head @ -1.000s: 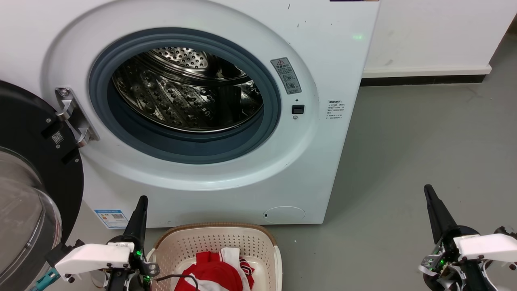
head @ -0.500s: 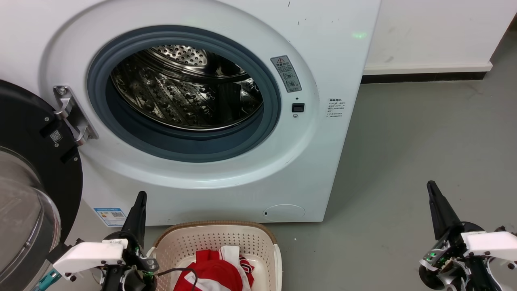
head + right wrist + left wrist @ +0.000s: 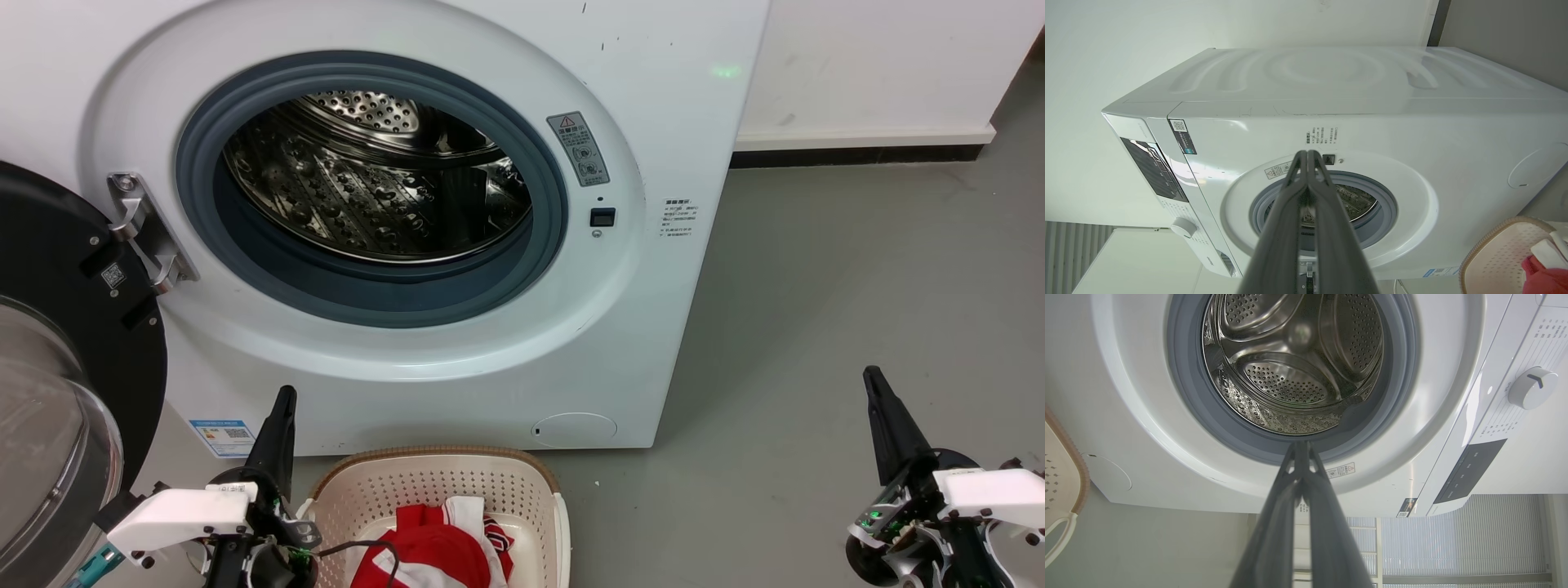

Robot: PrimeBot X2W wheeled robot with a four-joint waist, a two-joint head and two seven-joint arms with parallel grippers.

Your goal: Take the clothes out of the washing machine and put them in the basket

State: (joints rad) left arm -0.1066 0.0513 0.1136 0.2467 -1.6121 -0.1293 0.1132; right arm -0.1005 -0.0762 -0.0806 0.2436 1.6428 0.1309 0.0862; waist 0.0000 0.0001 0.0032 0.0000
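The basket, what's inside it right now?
The clothes, red with white panels, lie inside the basket. Its floor under them is covered, and its near part is cut off.

Clothes [image 3: 429, 555]: lower part cut off.
Basket [image 3: 441, 452]: near half cropped, before the washing machine [image 3: 653, 327].
Door [image 3: 57, 269]: cropped, left of the washing machine.
Label [image 3: 678, 222]: print too small to read.
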